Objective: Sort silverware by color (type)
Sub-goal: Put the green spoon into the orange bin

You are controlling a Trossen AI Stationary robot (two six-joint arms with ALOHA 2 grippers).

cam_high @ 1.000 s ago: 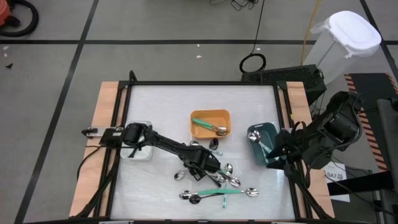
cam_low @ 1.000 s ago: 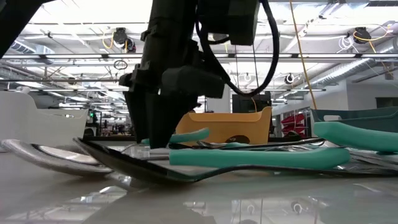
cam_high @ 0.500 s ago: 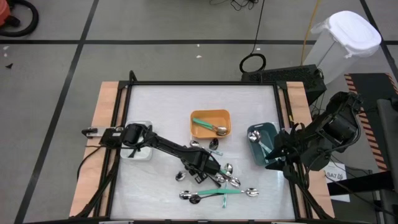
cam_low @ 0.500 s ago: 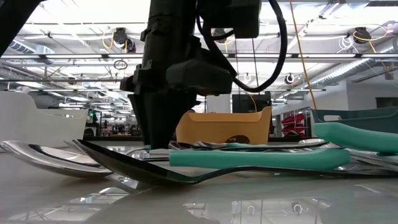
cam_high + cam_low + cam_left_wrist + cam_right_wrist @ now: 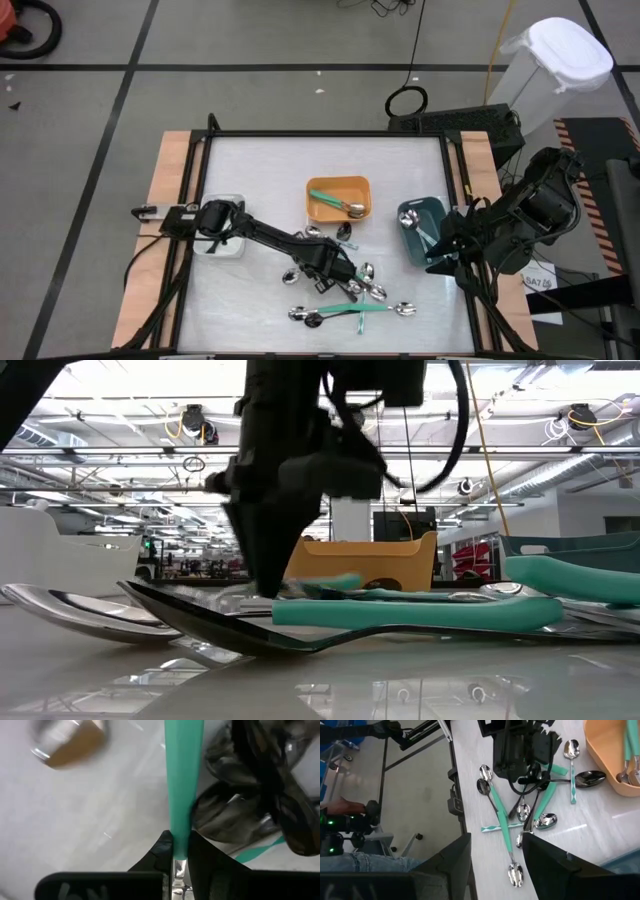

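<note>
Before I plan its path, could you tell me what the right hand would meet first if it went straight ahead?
Probably the crossed green-handled spoons lying straight ahead of the right hand; depth is unclear.

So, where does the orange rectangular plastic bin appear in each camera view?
High view: the orange rectangular plastic bin sits near the table's middle.
Low view: mid-picture, just behind the dark arm.
Left wrist view: cannot tell; there is only a blurred brownish patch.
Right wrist view: upper right corner.
Shared landmark: the left gripper, shut on a teal-handled utensil, at the spoon pile.
</note>
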